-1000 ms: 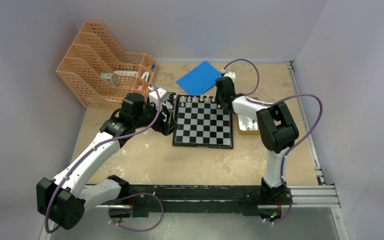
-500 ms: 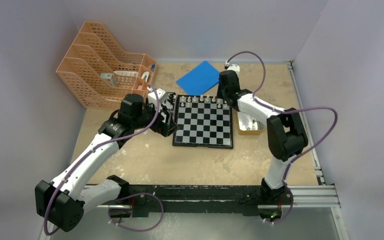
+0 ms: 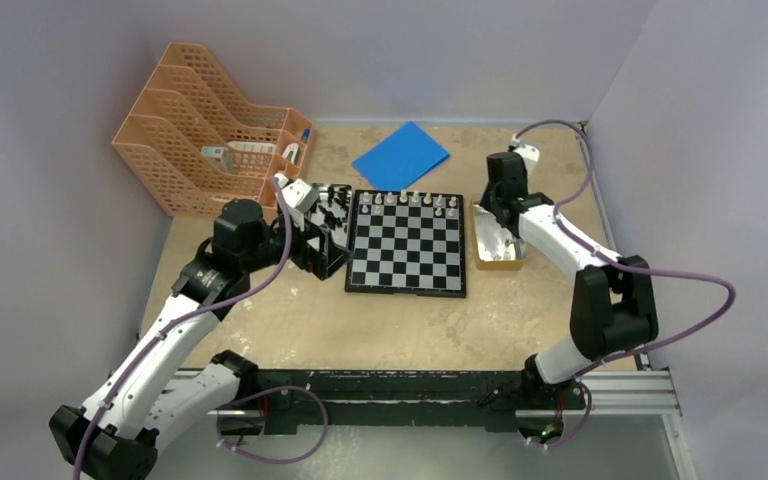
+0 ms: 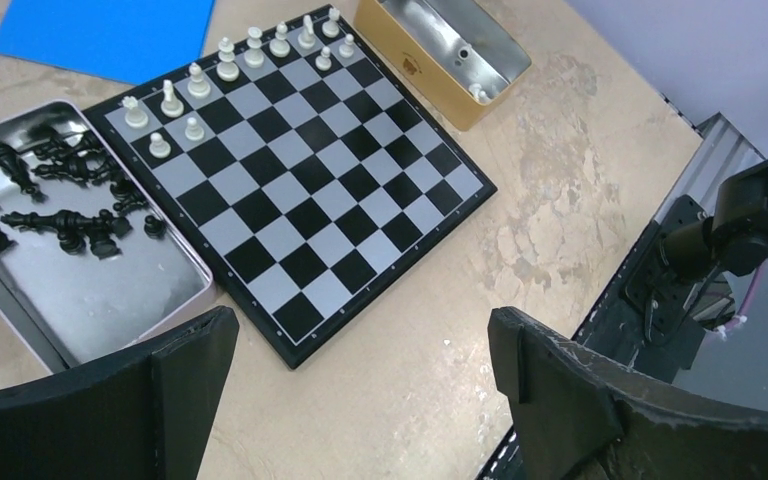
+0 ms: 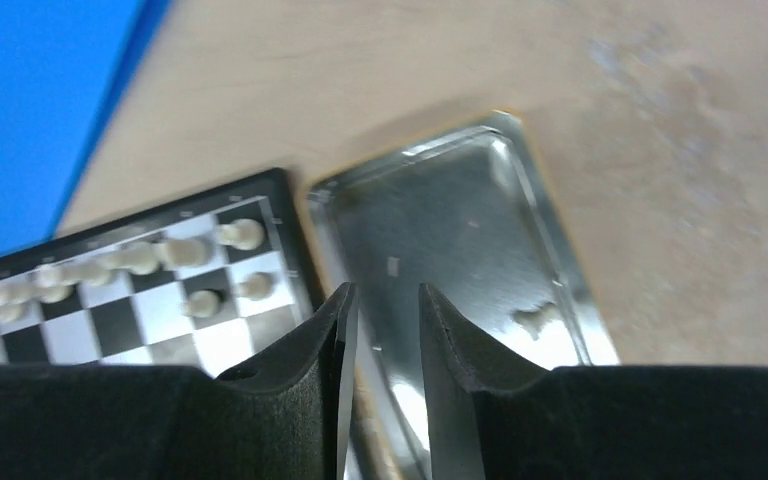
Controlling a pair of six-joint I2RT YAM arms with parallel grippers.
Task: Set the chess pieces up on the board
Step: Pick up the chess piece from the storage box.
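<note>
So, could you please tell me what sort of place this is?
Likely a robotics lab test cell: plain lilac partition walls around a scuffed tan tabletop, and white jointed robot arms mounted on a silver metal rail.

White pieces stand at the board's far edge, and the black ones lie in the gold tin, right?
Not quite: the black pieces lie in the silver tin left of the board, as the left wrist view shows.
</note>
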